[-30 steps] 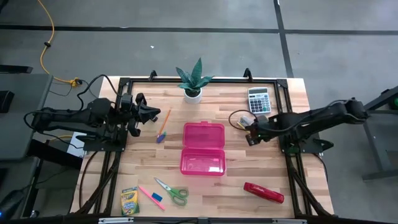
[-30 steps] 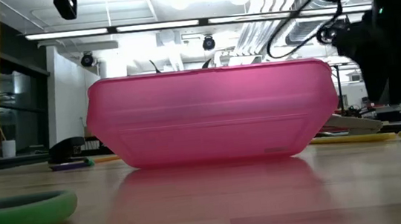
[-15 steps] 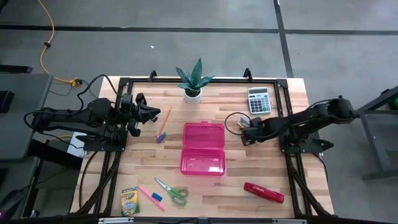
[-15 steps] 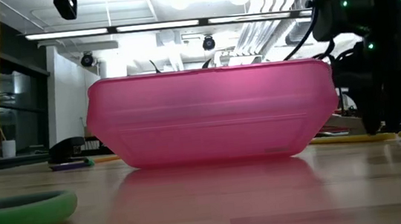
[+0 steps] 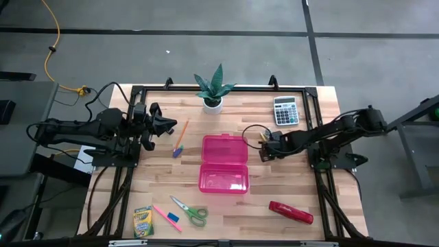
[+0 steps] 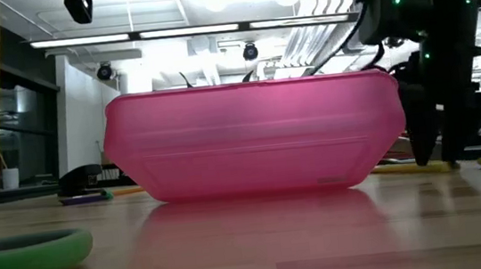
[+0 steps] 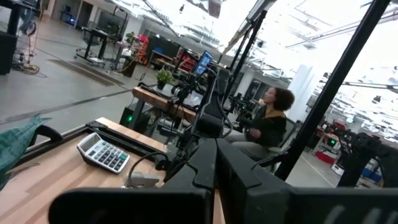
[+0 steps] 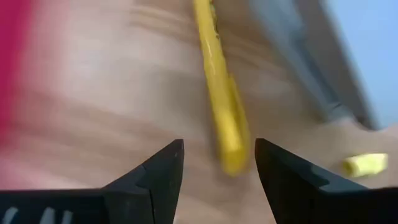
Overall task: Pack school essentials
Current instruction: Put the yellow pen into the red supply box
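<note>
Jaws apart, right gripper point(image 5: 264, 152) sits mid-frame right of the pink box point(image 5: 223, 163); left gripper point(image 5: 164, 125) waits clenched, upper left. Low view: it hangs right of the box. Right wrist view: yellow pencil point(image 8: 222, 106) lies off-centre; closing could miss it.

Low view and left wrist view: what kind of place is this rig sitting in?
Probably a robotics lab or workshop: exposed ceiling ducts, more framed workbenches and equipment across an open concrete floor, and a seated person nearby.
</note>
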{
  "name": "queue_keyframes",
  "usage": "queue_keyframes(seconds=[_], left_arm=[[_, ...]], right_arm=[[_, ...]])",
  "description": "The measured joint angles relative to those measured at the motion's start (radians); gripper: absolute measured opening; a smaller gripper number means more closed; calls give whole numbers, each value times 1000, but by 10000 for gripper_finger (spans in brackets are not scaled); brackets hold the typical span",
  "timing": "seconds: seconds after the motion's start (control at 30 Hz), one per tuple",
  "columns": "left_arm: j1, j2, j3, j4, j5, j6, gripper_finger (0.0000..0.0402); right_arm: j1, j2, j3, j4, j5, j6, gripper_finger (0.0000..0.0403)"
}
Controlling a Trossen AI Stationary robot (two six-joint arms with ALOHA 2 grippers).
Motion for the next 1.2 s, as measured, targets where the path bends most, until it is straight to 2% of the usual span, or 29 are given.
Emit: queue_keyframes(seconds=[0.33,0.73,0.93,1.2], left_arm=[[-1,0,0,-7,1,2,0],[0,0,0,-22,1,2,0],[0,0,0,-23,2,2,0],[0,0,0,-22,2,1,0]], right_arm=[[-15,5,4,50,68,60,192],[-52,95,8,151,148,53,192],[-55,103,31,158,252,52,192],[-60,157,36,167,229,46,192]])
